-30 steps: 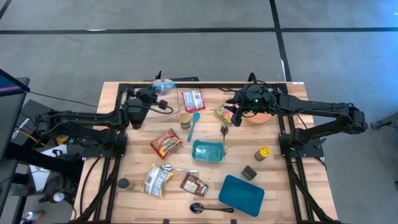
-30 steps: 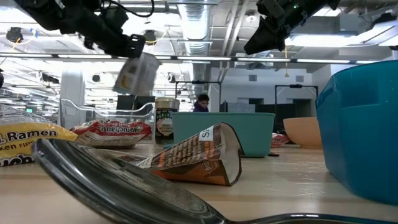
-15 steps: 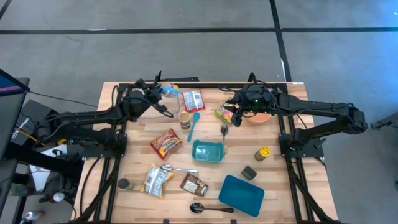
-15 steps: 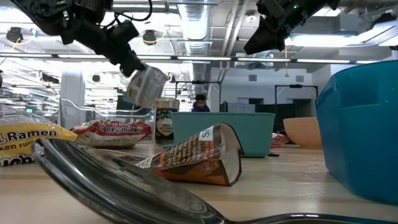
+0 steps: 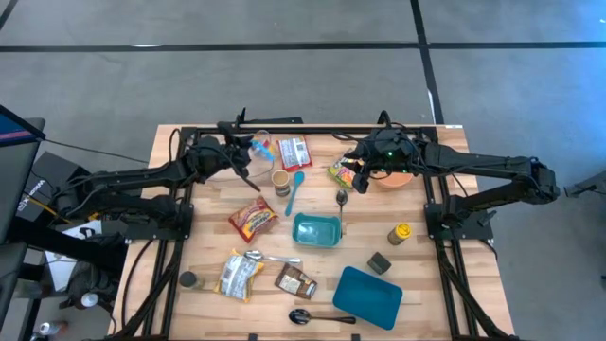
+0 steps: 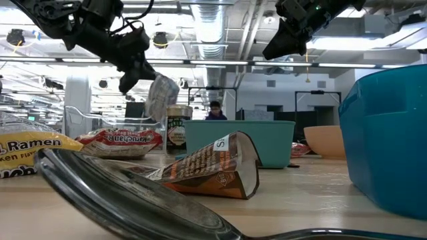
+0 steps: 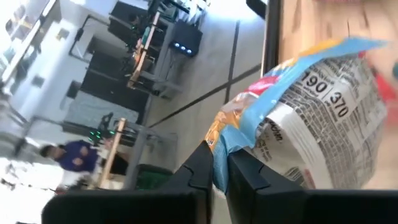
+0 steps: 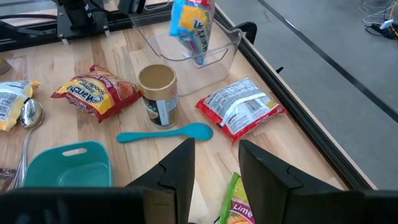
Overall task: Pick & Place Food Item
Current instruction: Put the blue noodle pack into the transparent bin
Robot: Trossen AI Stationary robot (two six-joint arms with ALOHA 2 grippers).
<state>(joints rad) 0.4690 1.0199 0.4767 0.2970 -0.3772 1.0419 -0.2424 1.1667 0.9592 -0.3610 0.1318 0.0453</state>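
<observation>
With the left gripper (image 7: 214, 163) pinching one edge of the blue snack bag (image 8: 191, 25) above the clear container (image 8: 219, 46) at the table's far left, the bag could swing and catch the rim; the right gripper (image 8: 214, 163), part spread and empty, waits far right.

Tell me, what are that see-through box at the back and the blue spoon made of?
The clear container looks like thin glossy plastic: you see the table through its walls, and its edges catch the light. The blue spoon seems matte moulded plastic, evenly coloured with no metallic shine, though silicone cannot be excluded.
</observation>
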